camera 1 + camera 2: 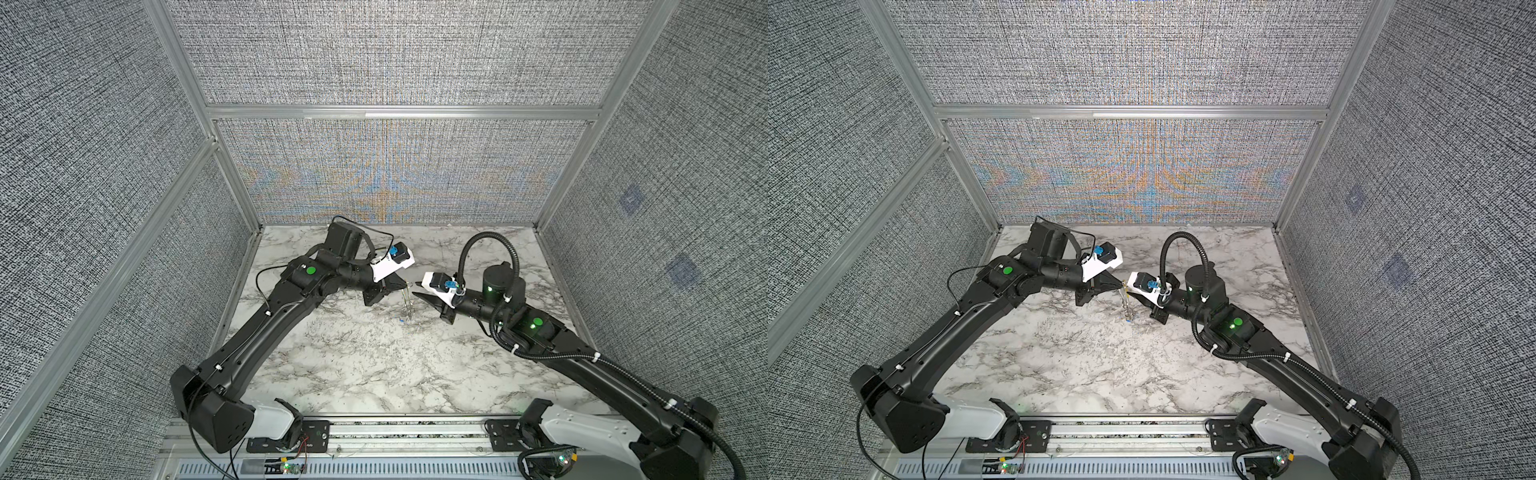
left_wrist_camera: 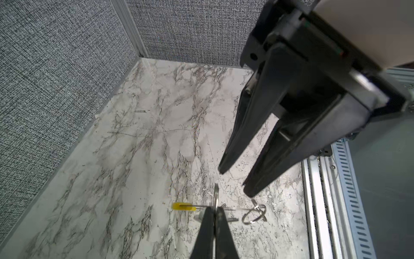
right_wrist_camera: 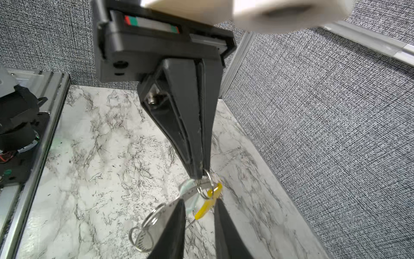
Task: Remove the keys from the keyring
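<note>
Top views both show the left arm reaching in from the near left toward the middle of the marble table (image 1: 353,365). The left gripper (image 1: 402,285) is held above the table, its jaws pressed together on the keyring (image 1: 409,305), which hangs down from the tips almost to the surface.

In the right wrist view those tips pinch a small metal loop (image 3: 206,186) that runs through the keyring's yellow sleeve (image 3: 208,201). The sleeve slopes down and away from the loop. In the left wrist view the hoop is edge-on, a thin line running from the sleeve past the closed tips.

Of the keys (image 3: 145,241), a flat silvery blade shows at the low end of the bunch, threaded on small split rings (image 3: 154,215) and partly hidden behind a finger. A pale bluish piece (image 3: 187,190) sits just under the left tips; I cannot tell what it is.

Just right of the hanging bunch, the right gripper (image 1: 417,295) points toward it with its jaws parted by a narrow gap and nothing clamped between them. Its fingers (image 3: 172,233) stand either side of the sleeve in the right wrist view; whether either one touches the bunch cannot be told. The right arm comes in from the near right.
</note>
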Controlling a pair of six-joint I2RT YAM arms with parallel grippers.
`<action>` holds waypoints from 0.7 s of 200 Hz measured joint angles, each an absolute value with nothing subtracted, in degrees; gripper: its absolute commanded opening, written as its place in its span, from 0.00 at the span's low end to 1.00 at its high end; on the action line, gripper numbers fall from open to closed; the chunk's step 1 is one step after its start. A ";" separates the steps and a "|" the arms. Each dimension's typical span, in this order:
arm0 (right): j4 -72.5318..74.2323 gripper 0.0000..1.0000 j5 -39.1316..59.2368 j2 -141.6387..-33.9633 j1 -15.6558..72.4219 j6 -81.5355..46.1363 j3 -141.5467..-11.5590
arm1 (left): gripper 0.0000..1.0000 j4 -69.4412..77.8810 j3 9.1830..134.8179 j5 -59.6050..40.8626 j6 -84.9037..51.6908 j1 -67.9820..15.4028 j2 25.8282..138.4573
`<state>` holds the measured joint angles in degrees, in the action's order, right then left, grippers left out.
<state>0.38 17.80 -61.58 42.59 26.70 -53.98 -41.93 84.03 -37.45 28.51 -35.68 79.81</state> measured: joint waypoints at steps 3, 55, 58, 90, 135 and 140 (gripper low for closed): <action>0.51 0.23 17.72 -61.58 42.76 26.76 -53.91 | 0.00 -42.17 84.18 -37.39 28.51 -35.77 79.92; 2.72 0.20 12.88 -61.41 43.79 26.89 -51.83 | 0.00 -45.08 85.58 -36.49 28.51 -36.51 80.97; 2.72 0.20 12.43 -61.49 43.86 26.89 -51.79 | 0.00 -45.12 85.60 -36.38 28.51 -36.60 81.03; 3.05 0.19 12.03 -61.98 43.94 26.52 -51.77 | 0.00 -45.17 85.65 -35.92 28.53 -36.99 81.30; 4.25 0.15 11.92 -62.59 44.25 24.53 -51.79 | 0.00 -45.12 85.38 -35.57 28.69 -37.41 81.30; 4.25 0.15 11.92 -62.63 44.27 24.51 -51.79 | 0.00 -45.12 85.36 -35.51 28.69 -37.43 81.30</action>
<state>4.25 11.92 -62.63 44.27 24.51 -51.79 -45.12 85.36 -35.51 28.69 -37.43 81.30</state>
